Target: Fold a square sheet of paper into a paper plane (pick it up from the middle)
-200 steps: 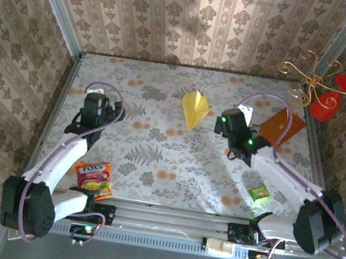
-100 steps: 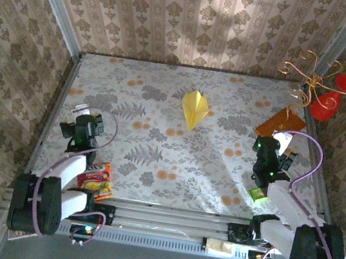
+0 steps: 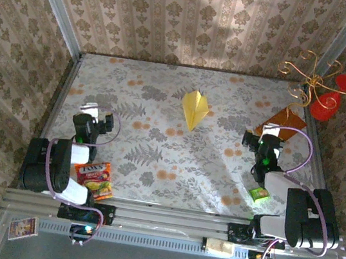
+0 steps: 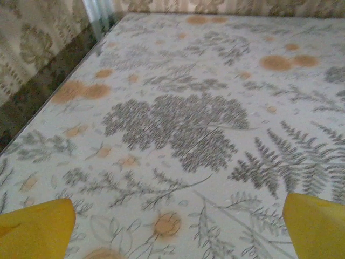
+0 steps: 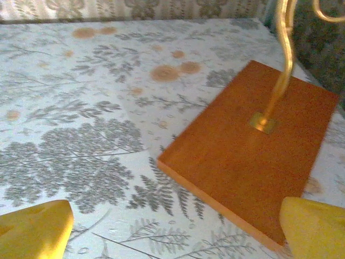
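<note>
The paper plane [image 3: 195,109], a small pointed yellow dart with a centre crease, lies alone on the floral table at the back centre. My left gripper [image 3: 91,119] rests low near the table's left side, far from the plane. In the left wrist view my left gripper [image 4: 175,232] is open, its yellow fingertips [image 4: 33,229] wide apart over bare tablecloth. My right gripper [image 3: 263,144] sits near the right side, just in front of the orange-brown board. In the right wrist view my right gripper [image 5: 175,232] is open, with nothing between its yellow fingertips [image 5: 33,227].
An orange-brown board [image 5: 253,156] carries a gold wire stand [image 3: 305,74] with red ornaments [image 3: 334,95] at the back right. A small green packet [image 3: 258,194] lies at the front right. A red-and-yellow snack packet [image 3: 94,178] lies at the front left. Patterned walls enclose the table.
Both arms have moved a little outward toward the table's sides and folded low. The paper plane has stayed where it was.
</note>
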